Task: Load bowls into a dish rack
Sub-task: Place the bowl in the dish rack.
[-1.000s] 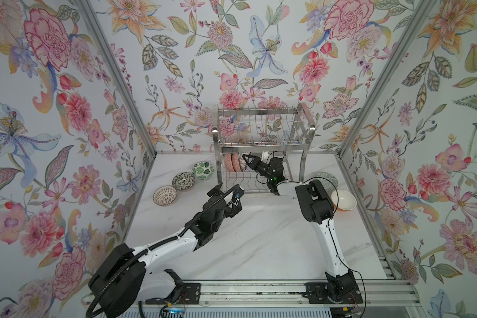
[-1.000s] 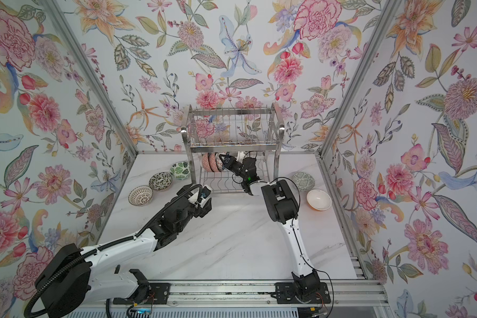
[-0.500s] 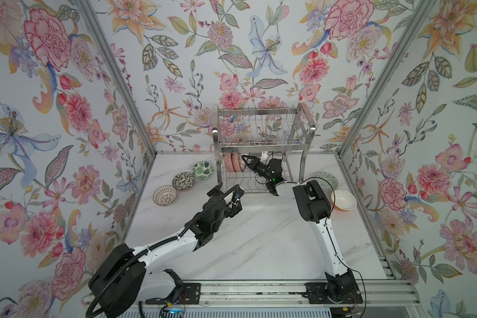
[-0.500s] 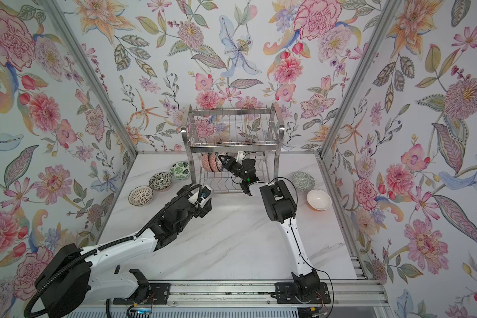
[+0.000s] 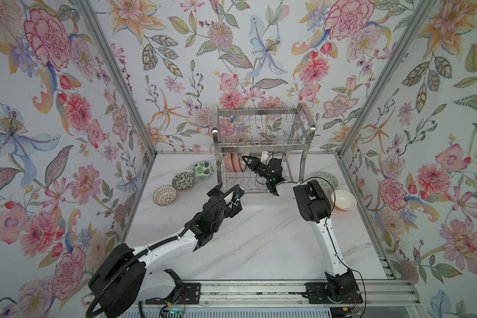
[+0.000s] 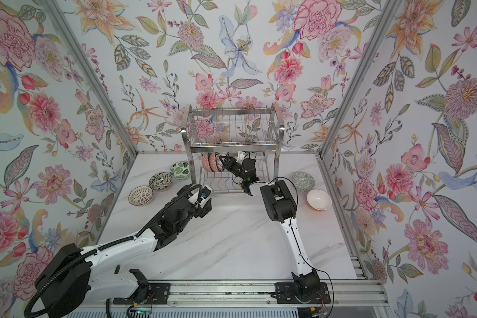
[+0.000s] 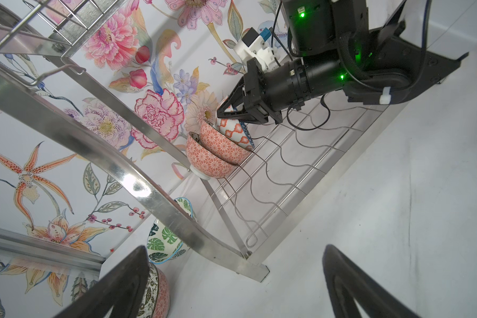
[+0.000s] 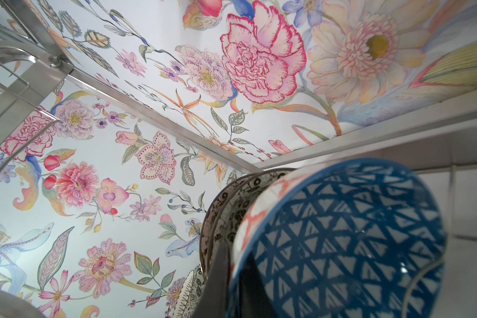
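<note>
Marble counter (image 5: 259,242), floral walls (image 5: 176,68). Right hand (image 7: 221,113) clamped on blue-triangle bowl (image 7: 233,132) rim in dish rack (image 5: 262,142) lower tier, against pink bowls (image 7: 212,162); careless release may topple row. Left hand (image 5: 227,190) spread, empty.

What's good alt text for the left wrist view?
The right tool is shut on the rim of a blue-rimmed bowl, on edge in the lower tier of the dish rack beside two orange patterned bowls. A green leaf bowl sits on the table beyond the rack's curved leg; the open left tool frames the foreground.
</note>
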You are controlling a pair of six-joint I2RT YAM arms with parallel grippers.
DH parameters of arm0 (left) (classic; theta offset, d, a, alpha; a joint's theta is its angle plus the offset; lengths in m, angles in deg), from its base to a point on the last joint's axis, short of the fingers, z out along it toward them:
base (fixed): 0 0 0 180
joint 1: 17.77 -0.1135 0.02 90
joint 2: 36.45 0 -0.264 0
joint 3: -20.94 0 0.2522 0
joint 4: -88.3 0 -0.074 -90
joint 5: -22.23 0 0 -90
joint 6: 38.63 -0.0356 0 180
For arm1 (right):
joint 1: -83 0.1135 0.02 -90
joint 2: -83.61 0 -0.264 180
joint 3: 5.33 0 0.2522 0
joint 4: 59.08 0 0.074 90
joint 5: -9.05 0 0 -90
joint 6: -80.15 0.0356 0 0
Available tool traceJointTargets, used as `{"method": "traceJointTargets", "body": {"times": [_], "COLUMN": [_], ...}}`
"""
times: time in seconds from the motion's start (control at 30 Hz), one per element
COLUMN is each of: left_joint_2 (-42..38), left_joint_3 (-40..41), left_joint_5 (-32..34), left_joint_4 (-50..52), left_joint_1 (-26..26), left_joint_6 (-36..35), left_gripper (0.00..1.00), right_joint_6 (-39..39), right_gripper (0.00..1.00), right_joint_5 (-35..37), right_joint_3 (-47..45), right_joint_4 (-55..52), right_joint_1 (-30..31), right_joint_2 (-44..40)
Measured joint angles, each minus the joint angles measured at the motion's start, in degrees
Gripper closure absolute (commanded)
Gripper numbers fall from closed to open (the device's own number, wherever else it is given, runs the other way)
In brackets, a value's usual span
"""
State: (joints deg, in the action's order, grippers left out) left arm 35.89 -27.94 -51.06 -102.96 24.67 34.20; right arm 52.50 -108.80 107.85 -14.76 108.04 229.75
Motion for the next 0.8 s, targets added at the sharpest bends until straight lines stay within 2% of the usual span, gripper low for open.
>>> {"method": "traceJointTargets", "body": {"times": [0.8], "left_joint_2": [0.00], "left_joint_3": [0.00], "left_joint_5": [0.00], "left_joint_4": [0.00], "left_joint_1": [0.00], "left_joint_6": [0.00], "left_gripper": [0.01], "right_joint_6": [-0.59], "right_gripper": [0.78], "right_joint_5": [-0.22], "right_joint_3": [-0.09], "right_joint_4": [-0.42], "right_joint_1": [-0.04], "right_joint_2": [0.00]}}
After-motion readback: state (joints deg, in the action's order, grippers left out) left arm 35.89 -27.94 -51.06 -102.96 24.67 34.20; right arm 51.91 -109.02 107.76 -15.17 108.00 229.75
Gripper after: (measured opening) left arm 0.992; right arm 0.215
